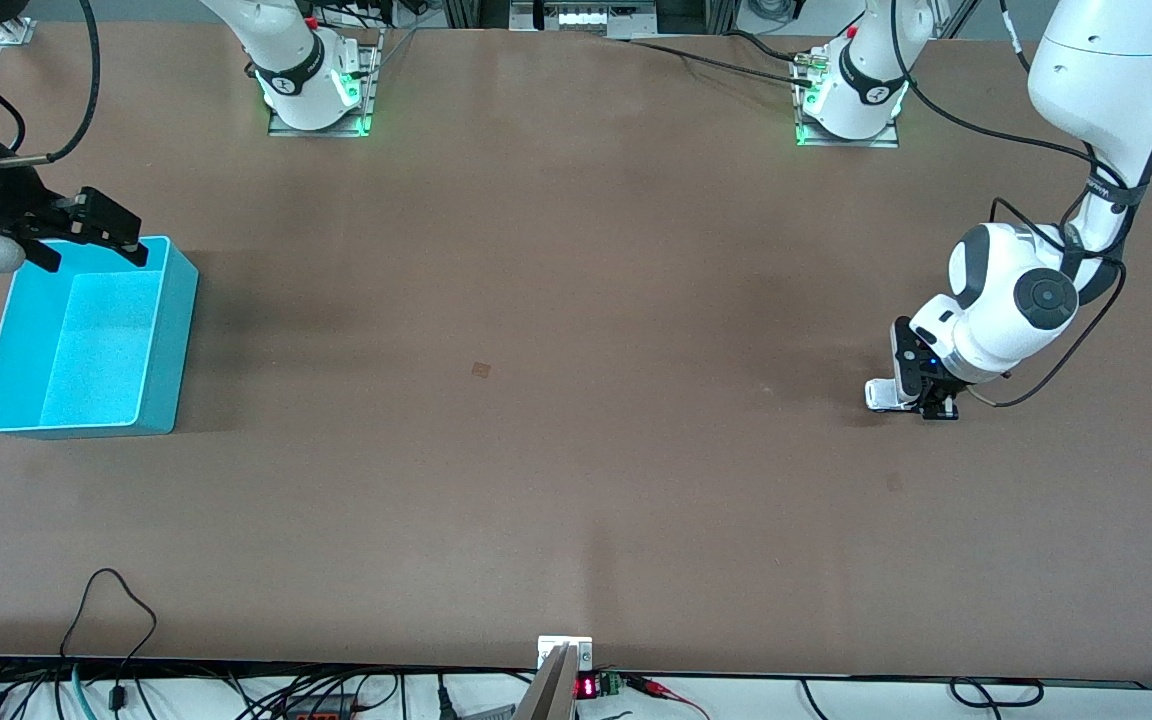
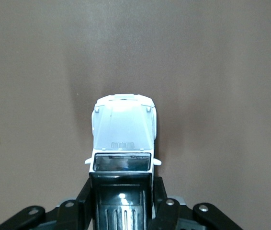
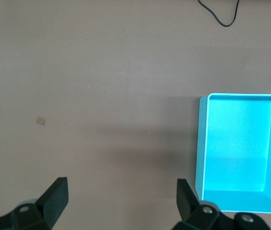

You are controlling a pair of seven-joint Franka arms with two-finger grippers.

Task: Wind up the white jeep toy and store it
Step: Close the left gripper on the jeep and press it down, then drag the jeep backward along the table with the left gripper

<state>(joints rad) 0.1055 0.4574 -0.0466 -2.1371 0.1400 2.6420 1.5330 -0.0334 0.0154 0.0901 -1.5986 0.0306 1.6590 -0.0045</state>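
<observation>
the white jeep toy [image 2: 124,139] sits at four o'clock on the table, clenched by the left gripper [image 1: 921,400]. the right gripper [image 1: 86,240] waits spread wide over the turquoise bin [image 1: 161,370] at nine o'clock.

the white jeep toy [image 2: 123,132] looks like smooth plastic with a glossy black roof. the turquoise bin [image 1: 164,340] seems plastic, the table [image 1: 576,480] matt brown.

Broad brown matte table [image 1: 576,300] under even light

Black cables [image 1: 116,620] are trailing over its camera-side edge, and a small tan square mark [image 1: 481,370] is sitting near its middle.
</observation>
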